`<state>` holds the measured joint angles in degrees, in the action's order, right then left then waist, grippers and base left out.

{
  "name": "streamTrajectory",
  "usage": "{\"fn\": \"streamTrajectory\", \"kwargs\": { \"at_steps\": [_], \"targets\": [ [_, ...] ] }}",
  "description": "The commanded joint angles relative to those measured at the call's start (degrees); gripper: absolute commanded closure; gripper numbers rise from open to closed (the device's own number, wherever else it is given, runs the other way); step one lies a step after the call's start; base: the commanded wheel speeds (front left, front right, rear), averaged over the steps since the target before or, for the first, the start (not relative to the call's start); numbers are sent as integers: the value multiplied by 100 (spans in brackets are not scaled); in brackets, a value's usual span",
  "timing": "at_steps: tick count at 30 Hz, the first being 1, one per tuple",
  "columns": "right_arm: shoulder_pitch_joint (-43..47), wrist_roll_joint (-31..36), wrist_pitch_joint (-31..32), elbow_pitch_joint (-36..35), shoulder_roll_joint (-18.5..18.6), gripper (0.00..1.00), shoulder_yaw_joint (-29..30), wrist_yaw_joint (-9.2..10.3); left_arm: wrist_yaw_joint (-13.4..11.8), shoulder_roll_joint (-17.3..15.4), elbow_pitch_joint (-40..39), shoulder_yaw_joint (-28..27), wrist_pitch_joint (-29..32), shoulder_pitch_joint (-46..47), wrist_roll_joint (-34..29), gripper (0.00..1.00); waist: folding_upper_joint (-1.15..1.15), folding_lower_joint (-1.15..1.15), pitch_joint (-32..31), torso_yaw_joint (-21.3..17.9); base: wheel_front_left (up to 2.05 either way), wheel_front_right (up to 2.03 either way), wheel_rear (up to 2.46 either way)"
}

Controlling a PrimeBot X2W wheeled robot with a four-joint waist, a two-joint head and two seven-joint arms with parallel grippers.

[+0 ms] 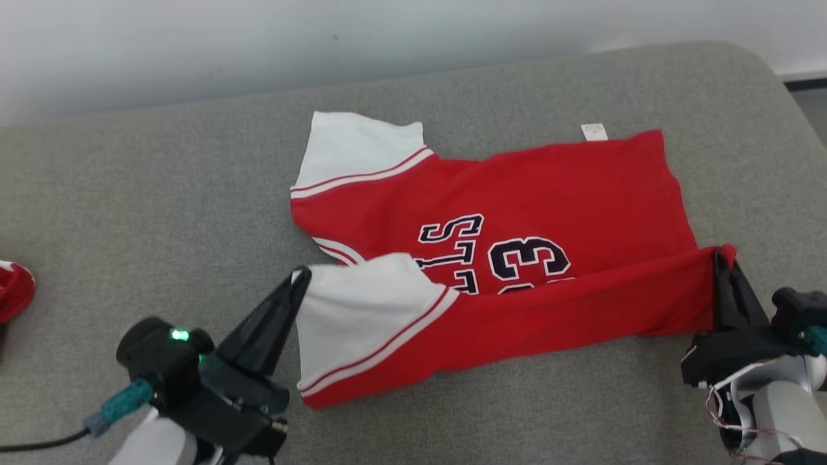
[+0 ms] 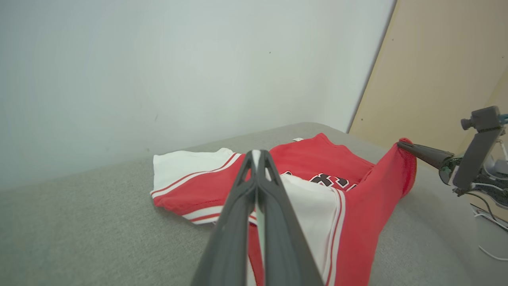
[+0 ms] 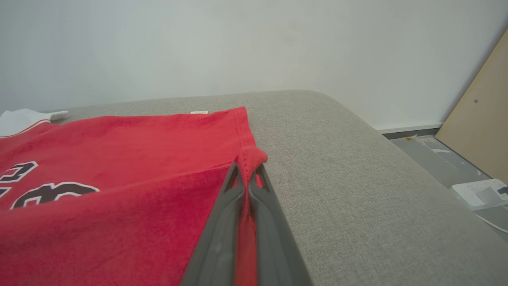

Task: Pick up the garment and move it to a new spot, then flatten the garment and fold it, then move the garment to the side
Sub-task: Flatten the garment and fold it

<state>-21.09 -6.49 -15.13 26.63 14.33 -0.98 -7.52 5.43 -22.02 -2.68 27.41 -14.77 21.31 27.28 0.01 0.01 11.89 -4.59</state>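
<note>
The left gripper [image 1: 302, 274] is clamped tight on the edge of a white sleeve [image 1: 362, 310], its fingers pressed together with cloth between them. The right gripper [image 1: 720, 257] is likewise pinched on the red hem corner. Between the two grippers the near edge of the one garment [image 1: 555, 194], a red jersey with dark lettering, is held raised and taut. The rest of it lies flat near the middle of the grey padded surface [image 1: 161, 194]. There are two white sleeves, the second sleeve [image 1: 352, 148] flat on the far side, and one white label [image 1: 594, 132] at the far hem. The head view takes in a red object [image 1: 13, 290] at the left edge. The left wrist view takes in a tan board [image 2: 444, 67] against the wall beyond the right gripper. The right wrist view takes in grey floor [image 3: 428, 155] past the surface's rounded end.
</note>
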Motion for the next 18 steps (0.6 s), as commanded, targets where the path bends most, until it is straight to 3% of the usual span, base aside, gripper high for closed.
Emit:
{"fn": "streamTrajectory", "kwargs": {
  "at_steps": [1,6,12,13,14,15,16,17,18],
  "targets": [
    [-57,15,-3,18,-16,100,17,6,8,-3,40,-22,-35,96,-107,100,-1,-1,273,-37,0,0,0],
    [-488,167,-3,280,-101,100,283,6,135,126,199,-121,-42,735,-660,100,-1,-1,631,-4,0,0,0],
    [-826,323,-3,647,-171,100,439,6,193,271,388,-28,-44,1036,-905,100,-1,-1,909,40,0,0,0],
    [-880,350,-3,716,-187,100,460,6,196,287,434,-11,-44,1069,-926,95,-1,-1,932,44,0,0,0],
    [-926,372,-3,754,-198,100,474,6,200,299,462,23,-45,1100,-931,77,-1,-1,950,48,0,0,0],
    [-970,396,-3,795,-215,87,495,6,201,306,490,55,-44,1130,-924,54,-1,-1,962,53,0,0,0],
    [-999,415,-3,824,-223,76,514,6,199,312,510,67,-44,1156,-900,22,-1,-1,967,58,0,0,0],
    [-1014,433,-3,851,-235,51,534,6,200,320,521,74,-45,1171,-881,0,-1,-1,963,63,0,0,0],
    [-1023,455,-3,873,-252,21,544,6,200,338,529,66,-44,1149,-870,0,-1,-1,945,70,0,0,0]
  ]
}}
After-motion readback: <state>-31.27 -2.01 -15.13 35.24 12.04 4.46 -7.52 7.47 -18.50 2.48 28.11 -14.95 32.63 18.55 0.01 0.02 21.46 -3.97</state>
